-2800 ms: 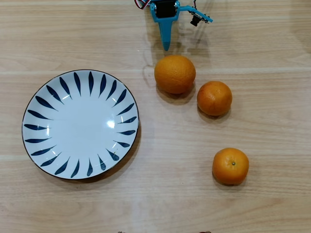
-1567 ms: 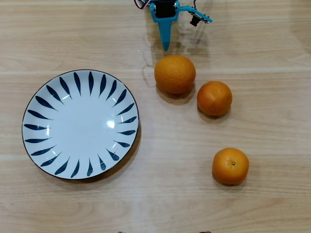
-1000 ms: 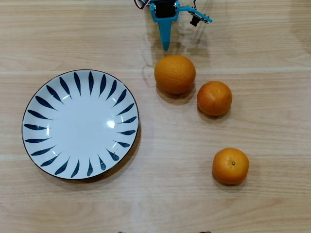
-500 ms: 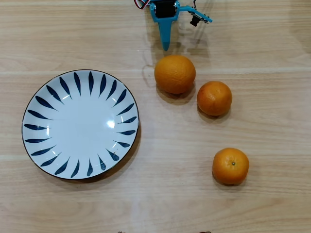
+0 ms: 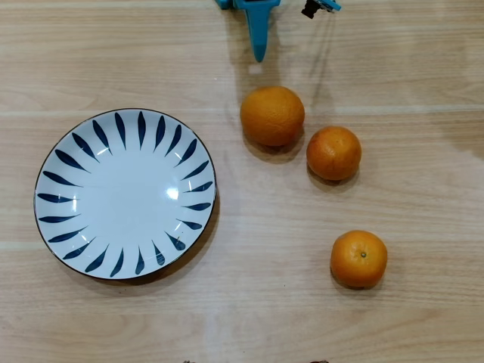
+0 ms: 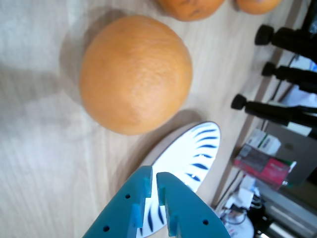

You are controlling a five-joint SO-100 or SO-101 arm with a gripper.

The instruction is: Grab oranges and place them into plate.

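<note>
Overhead view: plate (image 5: 125,193) sits on wooden table (image 5: 423,318), white w/ dark blue leaf strokes round rim, nothing on it. Taking plate as landmark: large orange (image 5: 272,115) lies right of it & slightly toward top, near rim but apart. Middle mandarin (image 5: 333,153) further right of plate, just beside large orange, narrow gap betw. them or barely touching, can't tell which. Lower mandarin (image 5: 358,259) right of plate toward bottom, stem end up, well apart from other two & from plate. All three fruits on bare table, outside plate. Teal gripper (image 5: 259,56) enters from top edge, above & right of plate, tip pointing down toward large orange, clear of it. Small dark part w/ blue bit at top edge, right of gripper, too cropped to identify. Wrist view: gripper (image 6: 153,177) at bottom, two teal fingers (image 6: 130,208) pressed nearly together, only a thin slit betw. tips, nothing in them, so jaws clenched & empty. Large orange (image 6: 134,73) fills upper centre, just past fingertips, not touching. Plate (image 6: 200,148) seen edge-on beyond tips, partly hidden behind fingers. Parts of both mandarins (image 6: 190,8) cut off at top edge. Black tripod legs (image 6: 277,109) & a pink-white box (image 6: 261,162) at right, off table, past plate.
</note>
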